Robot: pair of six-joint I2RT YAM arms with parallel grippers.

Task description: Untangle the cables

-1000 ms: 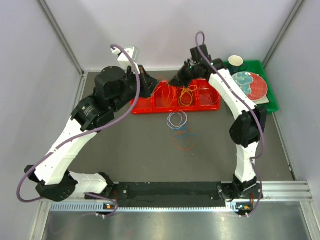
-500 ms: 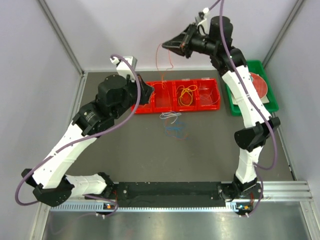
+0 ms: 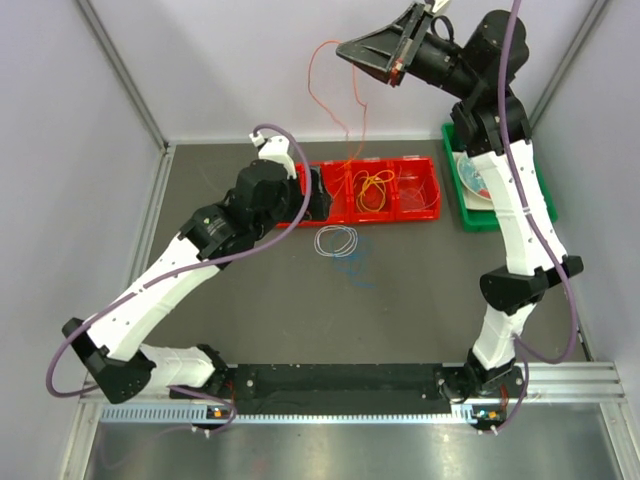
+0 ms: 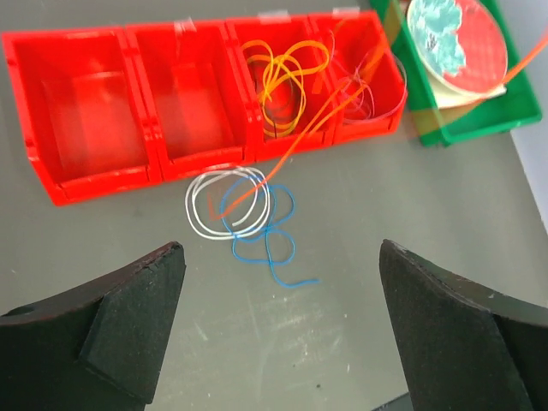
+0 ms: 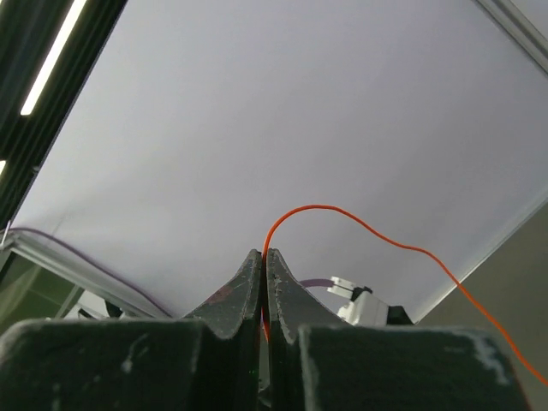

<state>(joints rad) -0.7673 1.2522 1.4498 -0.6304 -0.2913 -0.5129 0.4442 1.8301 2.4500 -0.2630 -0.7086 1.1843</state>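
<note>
Top external view: shows the right gripper (image 3: 348, 48) raised high above the back of the table, pinching a point partway along a thin orange-red wire (image 3: 309, 80) drooping toward a red plastic four-compartment tray (image 3: 420, 215). Right wrist view: confirms the fingers pressed flat together on that wire, with its free length arcing away to the right.

Left wrist view: shows the left gripper (image 4: 280, 254) spread fully wide, holding nothing, hovering over the grey tabletop (image 4: 103, 231) just in front of the tray. Straight ahead between its fingers: a white wire loop (image 4: 190, 205) lying flat, overlapping a blue squiggled wire (image 4: 295, 281) on the near right.

Worth noting the low end of the orange-red wire crossing the white loop's rim and ending inside the ring. Cannot tell whether threaded under it or merely laid on top. Long axis running diagonally from that loop, up and right over the compartment of yellow-orange wire loops (image 4: 282, 86), toward the raised right gripper.

Judging from this: left gripper much nearer the white-and-blue pile, right gripper well apart overhead. Probably calls for pinning the white loop from the left while drawing the tail free along its own line. Risk of dragging the white loop along.
</note>
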